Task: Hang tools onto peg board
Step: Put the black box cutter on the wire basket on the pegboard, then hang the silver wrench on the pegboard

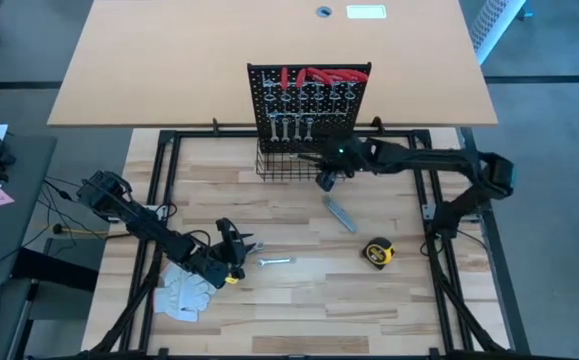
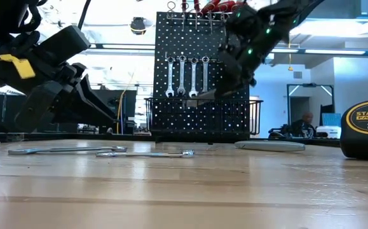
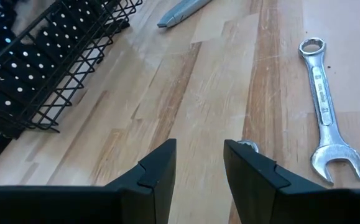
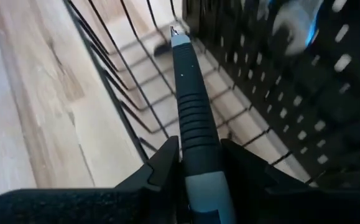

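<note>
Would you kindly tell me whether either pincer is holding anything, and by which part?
The right pincer grips a black-handled tool by its handle, tip pointing into the wire basket. The left pincer is open and holds nothing.

You have four wrenches [image 1: 291,127] hanging on the upright black peg board [image 1: 309,95], at 12 o'clock; two wrenches [image 1: 276,261] lie flat at 7.

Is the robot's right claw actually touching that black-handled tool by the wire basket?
Touching. In the right wrist view, the right gripper has both fingers pressed against the black-handled tool, with no gap either side, its tip pointing into the wire basket.
</note>
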`<control>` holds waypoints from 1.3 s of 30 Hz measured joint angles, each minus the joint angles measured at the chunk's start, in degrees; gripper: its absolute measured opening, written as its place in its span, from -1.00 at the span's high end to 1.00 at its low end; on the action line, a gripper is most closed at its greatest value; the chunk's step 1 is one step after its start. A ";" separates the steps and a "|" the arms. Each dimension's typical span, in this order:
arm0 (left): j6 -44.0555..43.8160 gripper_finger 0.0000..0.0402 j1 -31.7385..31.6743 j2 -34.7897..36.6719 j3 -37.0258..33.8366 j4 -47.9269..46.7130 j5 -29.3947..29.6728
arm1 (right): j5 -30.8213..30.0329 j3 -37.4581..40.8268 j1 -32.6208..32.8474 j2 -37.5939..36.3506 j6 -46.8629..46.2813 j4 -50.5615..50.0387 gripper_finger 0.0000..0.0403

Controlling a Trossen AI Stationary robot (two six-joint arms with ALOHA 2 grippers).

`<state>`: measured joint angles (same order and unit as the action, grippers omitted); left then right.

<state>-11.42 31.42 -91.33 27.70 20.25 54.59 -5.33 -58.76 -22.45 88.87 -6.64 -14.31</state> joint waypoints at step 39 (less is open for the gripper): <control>12.12 0.36 3.80 -0.04 -0.02 2.06 -14.38 | -24.84 -2.04 35.48 -9.60 -5.86 -1.70 0.20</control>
<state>0.70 35.22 -91.37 27.68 22.31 40.21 -30.16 -60.80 13.04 79.28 -12.51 -16.01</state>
